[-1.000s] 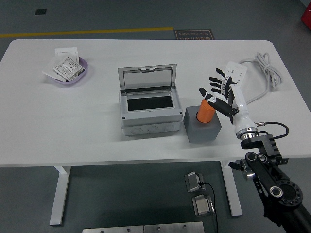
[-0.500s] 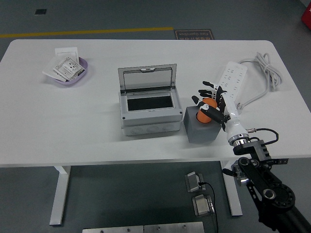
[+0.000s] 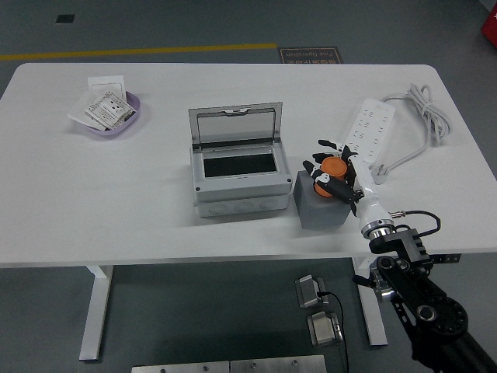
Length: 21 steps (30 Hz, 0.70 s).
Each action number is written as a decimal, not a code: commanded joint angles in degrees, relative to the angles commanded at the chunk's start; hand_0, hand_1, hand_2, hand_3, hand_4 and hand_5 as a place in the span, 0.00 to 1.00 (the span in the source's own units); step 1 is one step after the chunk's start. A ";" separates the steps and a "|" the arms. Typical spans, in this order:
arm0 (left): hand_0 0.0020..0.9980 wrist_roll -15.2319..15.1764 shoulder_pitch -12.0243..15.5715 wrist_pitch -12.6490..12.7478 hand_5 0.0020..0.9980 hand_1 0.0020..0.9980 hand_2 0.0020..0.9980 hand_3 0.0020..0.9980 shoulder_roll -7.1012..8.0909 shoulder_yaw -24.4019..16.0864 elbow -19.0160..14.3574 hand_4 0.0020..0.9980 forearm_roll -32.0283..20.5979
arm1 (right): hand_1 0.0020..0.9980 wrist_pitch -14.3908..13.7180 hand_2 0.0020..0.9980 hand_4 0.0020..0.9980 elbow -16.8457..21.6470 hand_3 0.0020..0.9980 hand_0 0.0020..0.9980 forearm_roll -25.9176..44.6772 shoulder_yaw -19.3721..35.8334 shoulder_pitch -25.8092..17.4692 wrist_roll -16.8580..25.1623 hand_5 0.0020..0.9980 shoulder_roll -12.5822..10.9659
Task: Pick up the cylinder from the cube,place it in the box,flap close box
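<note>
An orange cylinder [image 3: 332,171] stands upright on a grey cube [image 3: 321,207] just right of the grey box [image 3: 238,190]. The box's clear lid [image 3: 234,125] stands open at the back, showing a dark, bare inside. My right hand [image 3: 330,169] reaches in from the lower right, its fingers wrapped around the cylinder's top on both sides. The cylinder still rests on the cube. My left arm does not show.
A white power strip [image 3: 373,128] with its coiled cable [image 3: 425,109] lies behind and to the right of the cube. A purple bowl [image 3: 116,116] of paper packets sits at the far left. The table's near edge [image 3: 194,260] runs just in front of the cube.
My right hand has moved left from beside the cylinder onto it, and its spread fingers have curled around the orange top. The cylinder, cube and box have stayed put.
</note>
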 joint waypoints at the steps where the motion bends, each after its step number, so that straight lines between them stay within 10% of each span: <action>1: 0.77 -0.17 -0.04 0.10 0.64 0.77 0.75 0.88 0.00 0.06 0.00 0.82 -0.07 | 0.66 -0.03 0.62 0.83 -0.01 0.74 0.66 0.04 -0.06 -0.01 0.00 0.27 -0.02; 7: 0.77 -1.51 -0.16 0.98 0.64 0.77 0.75 0.88 0.12 0.33 0.00 0.82 -0.45 | 0.67 -0.04 0.62 0.71 -0.04 0.74 0.66 0.78 -0.57 -0.07 0.07 0.17 -0.10; 8: 0.77 -1.77 -0.15 1.14 0.65 0.77 0.74 0.87 0.13 0.40 0.00 0.82 -0.54 | 0.67 0.03 0.59 0.45 -0.07 0.70 0.65 0.94 -0.65 -0.08 0.07 0.06 -0.13; 13: 0.77 -2.91 -0.11 1.90 0.65 0.77 0.74 0.87 0.13 0.61 0.00 0.82 -0.89 | 0.67 0.49 0.59 0.45 -0.20 0.70 0.65 1.50 -0.95 -0.25 -0.03 0.06 -0.20; 14: 0.76 -3.18 -0.11 2.10 0.65 0.76 0.73 0.86 0.13 0.65 0.00 0.82 -0.96 | 0.65 0.61 0.55 0.17 -0.22 0.62 0.66 1.63 -1.04 -0.29 -0.07 0.08 -0.20; 21: 0.75 -4.14 -0.16 2.76 0.65 0.75 0.72 0.83 0.15 0.70 0.00 0.82 -1.14 | 0.61 1.31 0.53 0.05 -0.17 0.53 0.66 2.15 -1.53 -0.39 -0.42 0.08 -0.35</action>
